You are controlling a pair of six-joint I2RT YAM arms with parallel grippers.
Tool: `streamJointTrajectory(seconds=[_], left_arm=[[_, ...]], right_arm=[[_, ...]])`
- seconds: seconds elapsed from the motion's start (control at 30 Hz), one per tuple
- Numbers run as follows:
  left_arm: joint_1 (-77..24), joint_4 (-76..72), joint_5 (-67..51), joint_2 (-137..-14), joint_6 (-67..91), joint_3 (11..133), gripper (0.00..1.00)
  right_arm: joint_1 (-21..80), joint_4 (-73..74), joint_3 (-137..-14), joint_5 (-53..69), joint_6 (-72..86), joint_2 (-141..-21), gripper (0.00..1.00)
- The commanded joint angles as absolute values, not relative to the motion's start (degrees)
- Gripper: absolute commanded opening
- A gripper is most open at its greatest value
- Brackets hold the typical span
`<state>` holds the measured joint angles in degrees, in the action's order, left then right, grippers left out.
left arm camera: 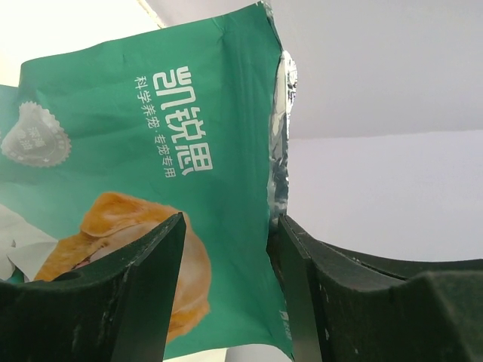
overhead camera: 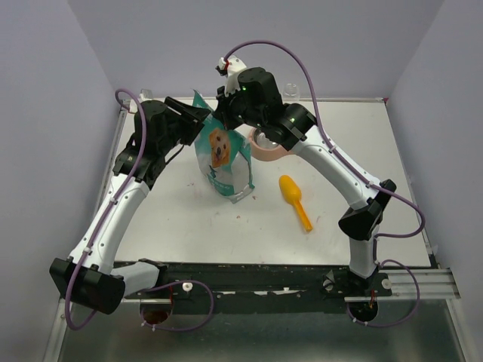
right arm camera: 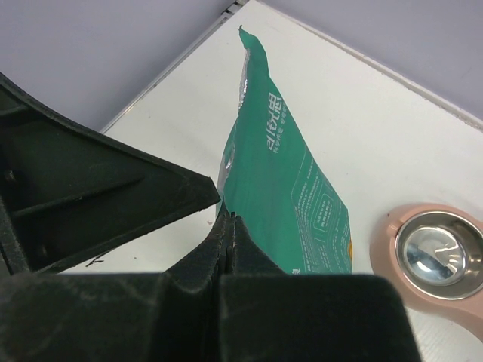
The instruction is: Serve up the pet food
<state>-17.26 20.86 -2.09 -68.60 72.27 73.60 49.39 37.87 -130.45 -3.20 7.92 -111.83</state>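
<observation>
Pet food: none is seen loose in any view; it is judged to be shut away inside the bag (overhead camera: 223, 154), which is stood upright near the middle of the table (overhead camera: 189, 219).
Bag: a strip of silver lining is shown along one upper edge in the left wrist view, so the top is judged to be at least partly opened.
Right fingers (right arm camera: 215, 249): pressed together on the bag's upper edge. The bag is probably gripped there so that it is kept standing and one side of its mouth is held.
Left fingers (left arm camera: 151, 286): spread apart, with the printed face and the silver edge seen between them. No grip is shown; they seem to be placed so that the other side of the top can be taken.
Bowl (right arm camera: 381, 253): set just beside the bag, within pouring reach. Its steel inside is seen bare, so nothing is served yet.
Scoop (overhead camera: 296, 200): laid on the table apart from the bag, on the right arm's side, untouched.
</observation>
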Motion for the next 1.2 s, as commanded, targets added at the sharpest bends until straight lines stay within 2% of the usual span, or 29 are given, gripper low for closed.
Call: streamJointTrajectory(seconds=[0.0,0.3,0.43,0.7,0.77,0.83,0.97,1.07,1.17], left_arm=[[-17.1,20.1,-2.9,-69.4,72.7,74.9,0.60],[-17.5,20.4,-2.7,-71.5,72.1,76.0,0.50],[-18.1,21.1,-2.9,-72.4,71.5,76.6,0.42],[-19.3,22.1,-2.5,-73.0,71.2,76.2,0.36],[-19.6,22.2,-1.9,-72.9,71.0,76.2,0.31],[-19.9,22.7,-1.5,-73.0,70.9,76.2,0.29],[-19.9,19.1,-2.3,-72.3,71.2,74.0,0.17],[-19.8,17.4,-2.2,-72.2,70.4,73.7,0.00],[-19.9,16.1,-2.2,-71.8,69.8,73.4,0.00]], right_arm=[[49.6,39.6,-131.9,-2.0,8.3,-111.8,0.01],[49.5,40.0,-132.3,-1.7,8.1,-112.0,0.01],[49.7,39.9,-132.4,-1.6,7.6,-112.3,0.01],[50.4,41.1,-133.3,-3.0,5.8,-113.0,0.01],[50.4,41.5,-133.7,-3.6,5.4,-113.5,0.01],[50.5,41.8,-133.9,-3.9,5.2,-113.6,0.01],[51.2,42.4,-134.6,-5.7,4.1,-114.4,0.01],[51.7,43.3,-135.1,-8.2,2.9,-115.0,0.01],[51.6,44.2,-135.3,-9.6,2.0,-115.7,0.02]])
